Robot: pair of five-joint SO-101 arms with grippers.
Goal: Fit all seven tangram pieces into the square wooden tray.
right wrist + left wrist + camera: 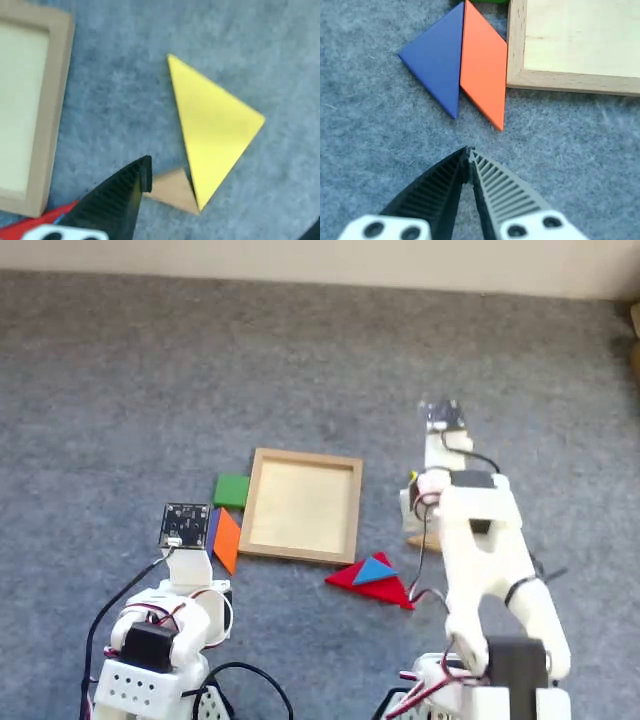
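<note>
Your square wooden tray (298, 554) sits mid-carpet, with the pieces lying outside it. Your right gripper (230, 197) hangs spread wide and empty over the yellow triangle (212, 127), which touches a small tan triangle (172, 190). Your left gripper (469, 151) is pinched closed on nothing, near the dark blue triangle (437, 57). This lies edge to edge with the orange parallelogram (482, 65), which rests against the tray's rim.

Grey carpet (120, 380); pale strip (300, 260) along its 12 o'clock edge; small brown object (635, 320) at 2 o'clock edge.
</note>
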